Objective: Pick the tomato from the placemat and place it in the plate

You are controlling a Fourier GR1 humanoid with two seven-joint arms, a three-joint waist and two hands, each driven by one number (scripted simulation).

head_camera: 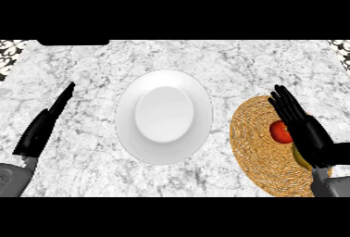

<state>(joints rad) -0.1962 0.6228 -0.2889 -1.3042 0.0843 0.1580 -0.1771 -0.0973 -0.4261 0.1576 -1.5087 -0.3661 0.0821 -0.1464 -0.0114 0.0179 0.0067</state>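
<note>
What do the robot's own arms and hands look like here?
The left forearm and right forearm are plain grey, blocky sections. The left hand and right hand are black all over, with long slender fingers. No cables, sleeves or markings show.

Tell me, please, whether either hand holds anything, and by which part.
Nothing is held: the right hand is open beside the tomato on the placemat; the left hand is open too.

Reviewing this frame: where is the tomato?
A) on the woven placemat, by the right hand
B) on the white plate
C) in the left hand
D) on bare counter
A: the tomato lies on the placemat beside the open right hand, the plate apart to its left.
</note>
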